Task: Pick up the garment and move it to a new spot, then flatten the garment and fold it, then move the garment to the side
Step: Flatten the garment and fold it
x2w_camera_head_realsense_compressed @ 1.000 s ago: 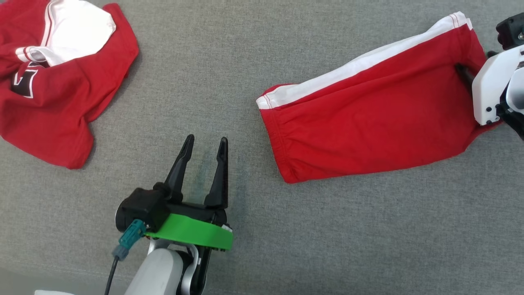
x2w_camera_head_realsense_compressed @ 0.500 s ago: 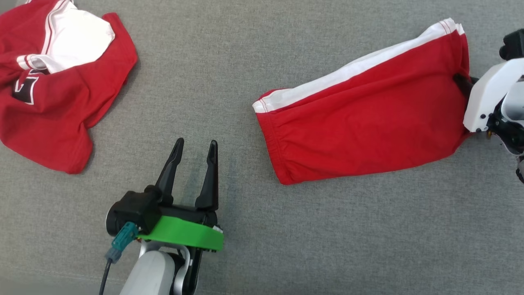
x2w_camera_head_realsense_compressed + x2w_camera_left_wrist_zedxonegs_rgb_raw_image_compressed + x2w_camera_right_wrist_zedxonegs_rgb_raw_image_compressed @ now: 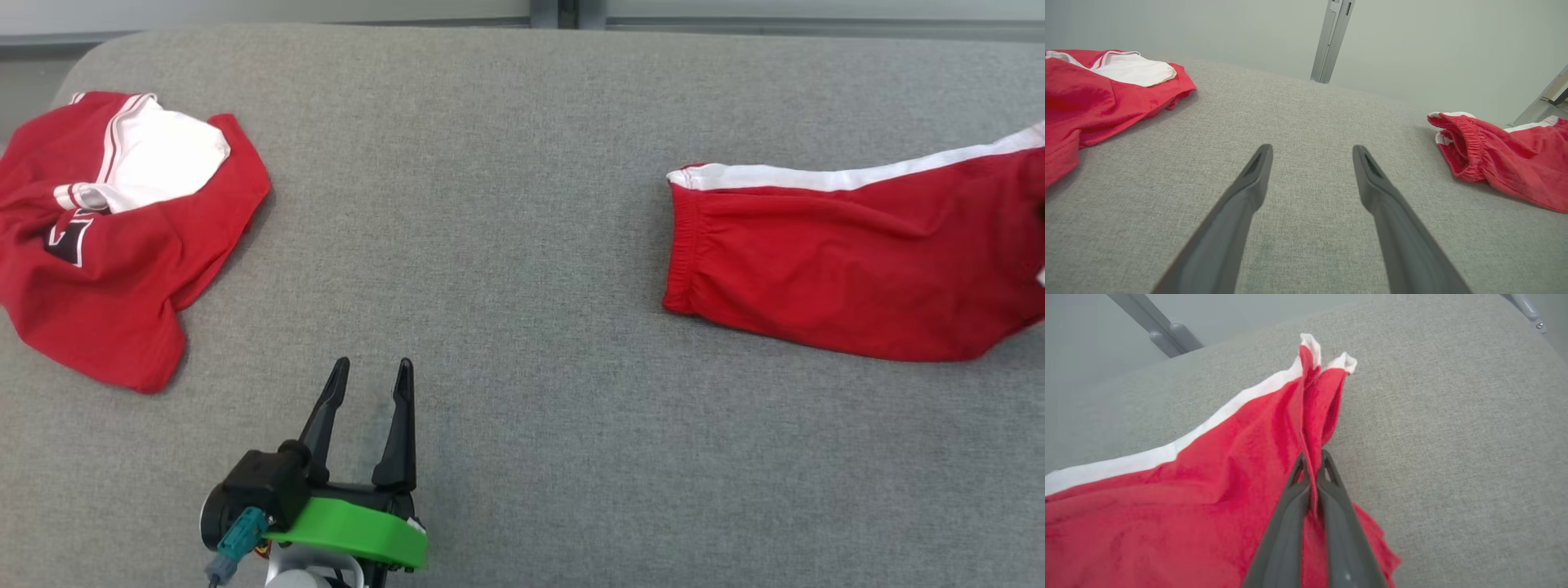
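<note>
Right wrist view: right gripper point(image 3: 1313, 458) clamped on red shorts point(image 3: 1188, 490) at hem, bunched toward 12 o'clock; fabric likely soft, light; left gripper point(image 3: 373, 365) apart.

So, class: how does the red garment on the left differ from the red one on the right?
The left garment lies crumpled; the right garment lies stretched long. The left garment shows a broad white panel; the right garment a narrow white stripe. The left garment lies free; the right gripper pinches the right garment. Both are red and white.
</note>
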Motion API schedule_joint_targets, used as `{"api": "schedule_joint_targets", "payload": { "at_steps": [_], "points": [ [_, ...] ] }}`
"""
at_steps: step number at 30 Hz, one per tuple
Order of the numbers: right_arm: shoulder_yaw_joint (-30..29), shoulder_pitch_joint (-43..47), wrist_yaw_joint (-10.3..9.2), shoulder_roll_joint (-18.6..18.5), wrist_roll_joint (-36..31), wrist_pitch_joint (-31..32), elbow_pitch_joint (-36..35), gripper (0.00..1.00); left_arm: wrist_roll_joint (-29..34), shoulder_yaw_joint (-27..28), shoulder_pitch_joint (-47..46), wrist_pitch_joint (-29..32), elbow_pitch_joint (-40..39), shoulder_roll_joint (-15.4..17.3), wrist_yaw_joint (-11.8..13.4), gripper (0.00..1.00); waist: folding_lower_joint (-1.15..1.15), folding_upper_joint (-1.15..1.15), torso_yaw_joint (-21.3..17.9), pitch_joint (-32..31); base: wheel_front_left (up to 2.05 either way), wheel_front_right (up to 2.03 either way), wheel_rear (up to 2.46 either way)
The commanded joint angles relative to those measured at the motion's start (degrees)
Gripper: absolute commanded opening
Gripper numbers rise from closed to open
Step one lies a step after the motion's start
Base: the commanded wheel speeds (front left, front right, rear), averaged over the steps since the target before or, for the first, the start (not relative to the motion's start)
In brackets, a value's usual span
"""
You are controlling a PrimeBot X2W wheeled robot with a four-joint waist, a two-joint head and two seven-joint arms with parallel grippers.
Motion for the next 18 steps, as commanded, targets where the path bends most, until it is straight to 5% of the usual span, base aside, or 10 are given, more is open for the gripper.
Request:
{"api": "schedule_joint_targets", "payload": {
  "at_steps": [1, 9, 18],
  "points": [
    [0.8, 0.5, -0.01, 1.8, 0.6, 0.6, -2.1, 0.0, -0.2, -0.3, 1.2, 0.0, 0.2, 0.1, -0.2, 1.0, 0.0, 0.0, -2.0, -2.1, 0.0, 0.0, 0.0],
    [8.3, 2.3, -0.01, 13.1, -1.0, 3.3, -13.6, 0.0, 0.4, -2.0, 0.8, 0.0, 0.4, 0.1, 0.3, 1.0, 0.0, 0.0, -2.9, -3.3, 0.0, 0.0, 0.0],
    [9.1, 0.8, 0.0, 23.5, -7.2, -0.9, -9.6, 0.0, 0.7, -2.8, 1.2, 0.0, 1.5, 0.1, 0.1, 1.0, 0.0, 0.0, -1.0, -3.6, 0.0, 0.0, 0.0]
  ]
}}
